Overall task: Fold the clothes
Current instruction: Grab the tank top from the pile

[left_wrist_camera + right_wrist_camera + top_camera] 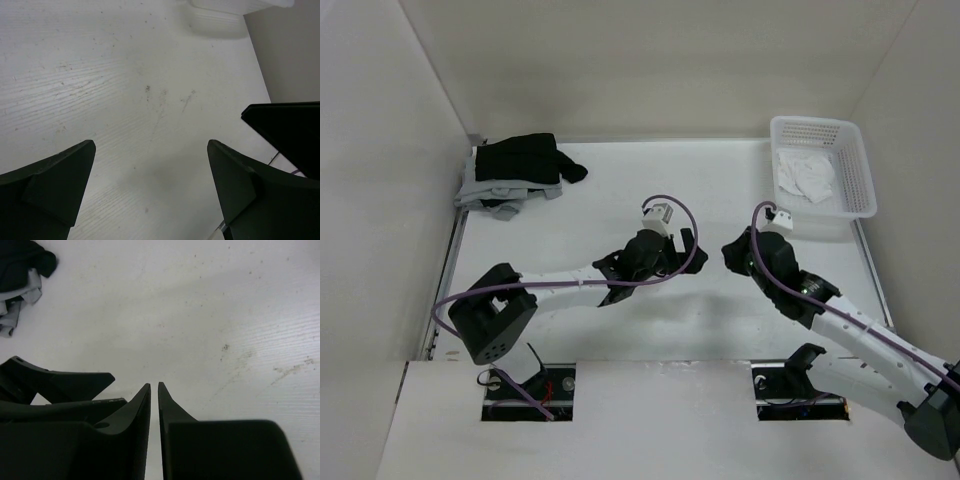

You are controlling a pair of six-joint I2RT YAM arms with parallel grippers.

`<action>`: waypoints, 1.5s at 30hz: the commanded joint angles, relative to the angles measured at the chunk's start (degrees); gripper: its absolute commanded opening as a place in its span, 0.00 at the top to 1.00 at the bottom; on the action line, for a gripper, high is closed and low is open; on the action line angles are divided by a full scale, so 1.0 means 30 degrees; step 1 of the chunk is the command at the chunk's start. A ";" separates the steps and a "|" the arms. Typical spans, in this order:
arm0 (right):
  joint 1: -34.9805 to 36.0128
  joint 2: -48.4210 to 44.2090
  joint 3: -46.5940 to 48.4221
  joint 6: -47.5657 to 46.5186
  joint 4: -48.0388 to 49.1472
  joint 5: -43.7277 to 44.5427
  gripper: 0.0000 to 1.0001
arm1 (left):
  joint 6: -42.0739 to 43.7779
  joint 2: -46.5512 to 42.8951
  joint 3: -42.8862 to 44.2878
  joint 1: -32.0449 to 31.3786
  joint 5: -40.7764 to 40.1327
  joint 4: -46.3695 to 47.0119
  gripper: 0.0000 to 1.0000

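white table (620, 190) under my wide-open left gripper (151, 145) and nearly shut, empty right gripper (154, 385); clothes (807, 178) beyond them seem soft, light: pinch an edge.

Seen from overhead, the white garment (807, 178) lies crumpled in the basket (860, 160) at upper right, too small to tell which part is which. At upper left the grey garment (475, 195) is mostly covered by the black garment (520, 160). The right arm (850, 325) runs off the lower right corner.

In the left wrist view the basket is a blurred strip cut off by the top edge. The bottom edge cuts off the fingers of the left gripper (151, 145), and the right arm's dark end is cut off by the right edge.

In the right wrist view both dark and grey garments are cut off by the upper left corner. The left gripper, at lower left, is partly hidden behind the right gripper (154, 385), whose fingers run off the bottom edge.
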 commanded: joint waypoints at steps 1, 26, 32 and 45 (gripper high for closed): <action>-0.0478 -0.0156 0.1860 -0.1201 -0.0158 0.0746 0.85 | 0.0769 -0.1074 -0.0456 0.0231 -0.0253 -0.0368 0.00; -1.4832 1.9196 1.9192 -0.4893 -0.2144 -0.1475 0.47 | 0.1853 -0.2979 -0.4352 -0.0385 0.1301 0.3850 0.57; -1.5712 2.4328 2.4265 -0.5010 -0.3963 -0.2126 0.42 | 0.1180 -0.3478 -0.5115 0.0495 0.1652 0.4231 0.44; -1.6739 3.0074 2.9895 -0.5244 -0.6426 -0.1978 0.51 | -0.0227 -0.4561 -0.6082 0.2398 0.2794 0.4671 0.36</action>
